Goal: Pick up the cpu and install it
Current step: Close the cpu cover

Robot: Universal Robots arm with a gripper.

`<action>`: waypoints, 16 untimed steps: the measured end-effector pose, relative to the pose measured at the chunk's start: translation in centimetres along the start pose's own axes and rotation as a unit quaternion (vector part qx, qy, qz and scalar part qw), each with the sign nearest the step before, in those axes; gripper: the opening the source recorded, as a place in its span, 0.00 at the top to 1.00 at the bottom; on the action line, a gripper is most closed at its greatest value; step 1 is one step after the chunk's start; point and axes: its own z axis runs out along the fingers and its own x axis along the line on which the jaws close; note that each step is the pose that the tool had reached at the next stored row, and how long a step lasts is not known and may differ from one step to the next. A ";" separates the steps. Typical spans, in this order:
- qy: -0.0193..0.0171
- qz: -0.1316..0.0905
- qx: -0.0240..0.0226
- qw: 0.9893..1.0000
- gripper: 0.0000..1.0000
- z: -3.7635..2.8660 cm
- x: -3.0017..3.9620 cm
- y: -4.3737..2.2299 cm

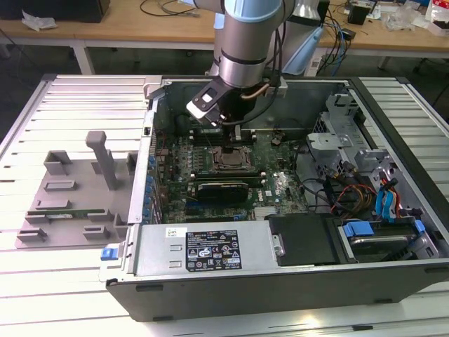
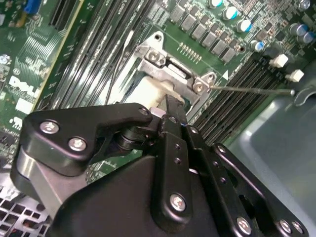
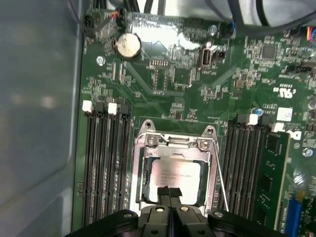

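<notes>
I see the cpu (image 3: 175, 174) lying flat inside the socket frame (image 3: 139, 173) on the green motherboard (image 3: 163, 84), its silver top showing through the frame's window. My tool (image 3: 170, 191) hangs over one edge of the cpu, fingers pressed together with nothing between them. In the exterior view the arm (image 1: 249, 42) reaches down into the open computer case (image 1: 280, 274) on the worktop (image 1: 70, 281).

1. arm (image 1: 245, 42): silver-grey tube, pale blue joint cap, black wrist collar.
2. black-and-white camera block (image 1: 203, 107) and copper-coloured cable (image 1: 256, 91) at the wrist.
3. gripper (image 2: 169, 104): matte black linkage plates, silver screws (image 2: 78, 144).
</notes>
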 end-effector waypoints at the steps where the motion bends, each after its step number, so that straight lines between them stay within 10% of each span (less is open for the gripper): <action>1: 0.000 0.000 0.000 1.000 0.89 0.31 0.02 -0.15; 8: 0.000 0.000 0.000 1.000 0.89 1.29 0.10 -0.90; 16: 0.000 0.000 0.000 1.000 0.89 1.19 -0.01 0.28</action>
